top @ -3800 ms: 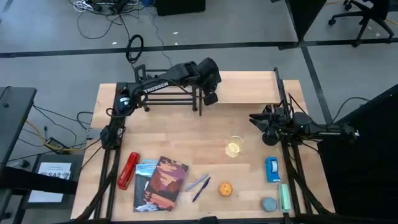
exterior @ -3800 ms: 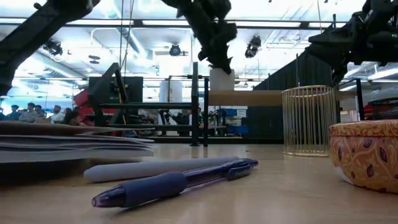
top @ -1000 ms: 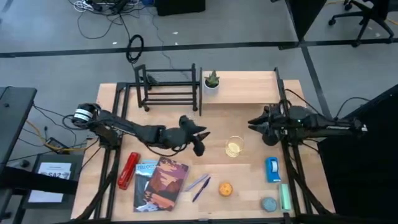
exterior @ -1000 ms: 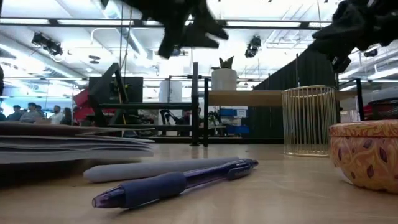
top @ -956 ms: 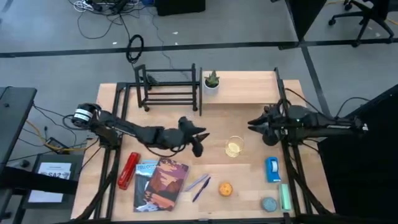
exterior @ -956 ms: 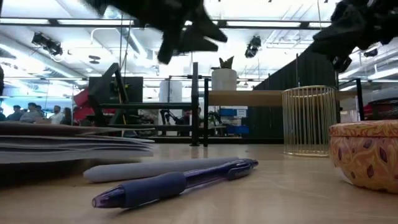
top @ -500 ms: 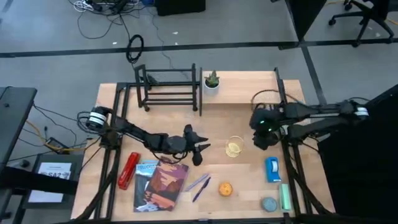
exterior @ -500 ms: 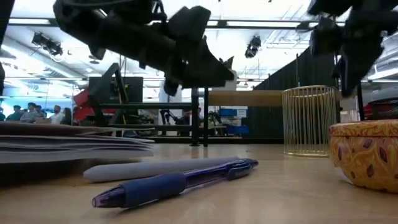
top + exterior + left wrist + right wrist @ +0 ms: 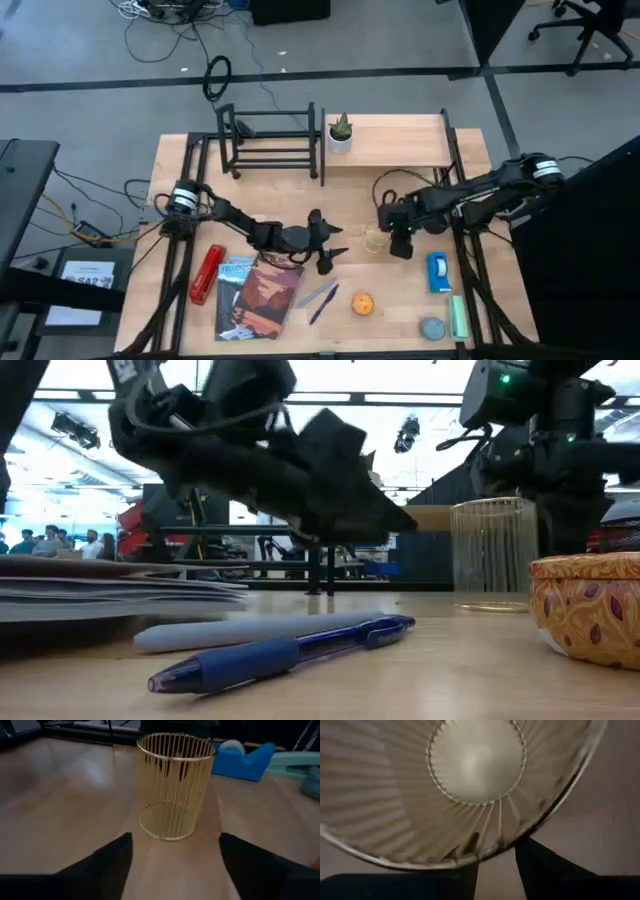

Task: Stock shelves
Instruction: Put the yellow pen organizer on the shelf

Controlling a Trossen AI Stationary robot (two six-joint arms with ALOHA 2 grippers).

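Floor [image 9: 380,40]: grey, smooth, crossed by dark seam lines. Loose black cables [image 9: 165,12] and a coiled cable loop [image 9: 217,76] lie on it beyond the table. A wheeled office chair base [image 9: 590,25] stands at the far corner. Low view: ceiling strip lighting [image 9: 420,398], hanging spotlights [image 9: 407,430], seated people [image 9: 60,541] in the distance.

Even, bright overhead light fills the high view; the table [image 9: 400,200] shows only soft, faint shadows. In the low view, ceiling lamps [image 9: 408,432] beyond the table glare white, so the arm [image 9: 270,450] in front of them is a dark, motion-blurred silhouette, while the pen [image 9: 280,650] near the lens is slightly soft. The left wrist view is soft, with pale sheen on the wood beside the wire cup [image 9: 172,785]. The right wrist view is dim and blurred.
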